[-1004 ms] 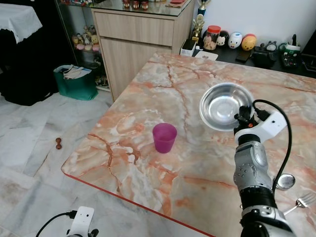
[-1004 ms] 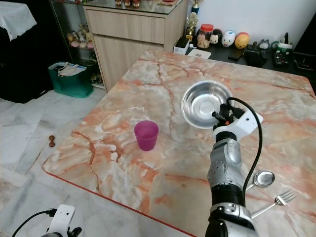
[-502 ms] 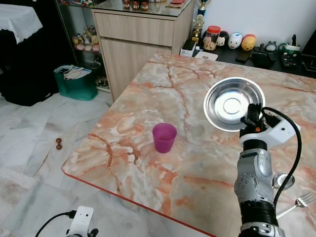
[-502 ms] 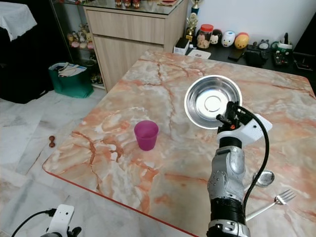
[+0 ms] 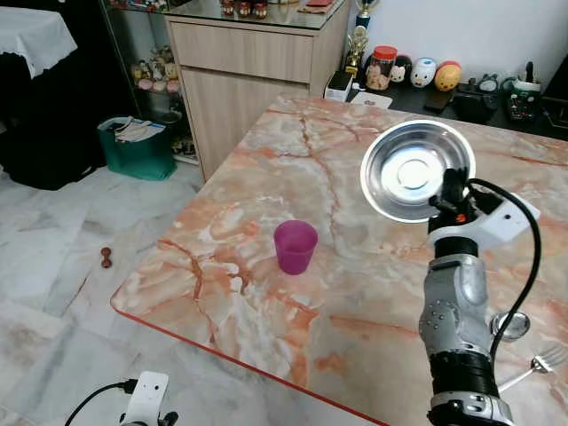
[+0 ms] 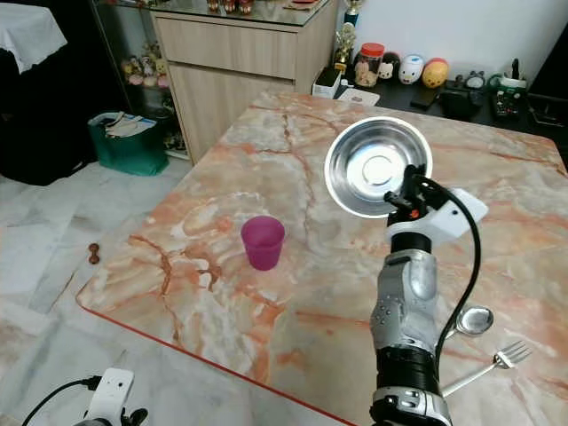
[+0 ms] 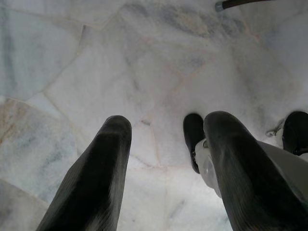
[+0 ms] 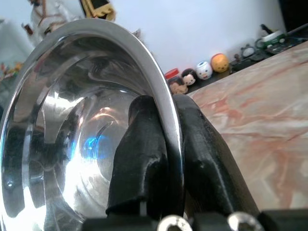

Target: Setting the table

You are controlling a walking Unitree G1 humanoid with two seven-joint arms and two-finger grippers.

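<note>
Head views: right gripper point(image 5: 453, 184) raised above the marble table point(image 5: 266, 293), clamped on the near rim of a steel bowl point(image 5: 415, 169). Bowl held clear of the tabletop, tilted up so its inside faces the camera. Purple cup point(image 5: 295, 247) stands upright on the table, left of the bowl and well apart from it. Spoon point(image 5: 511, 327) and fork point(image 5: 543, 361) lie near the right near edge, close to each other. Wooden cabinet point(image 5: 248, 62) beyond the table's far left corner; green bag point(image 5: 138, 146) on the floor to the left.

Left wrist view: left gripper point(image 7: 166, 144) hangs over pale marble floor point(image 7: 120, 72), its two fingers spread apart with nothing between them.

Right wrist view: bowl rim pinched between the two black fingers point(image 8: 144, 144), one inside the bowl, one outside; figurines point(image 8: 202, 72) line the far shelf
</note>
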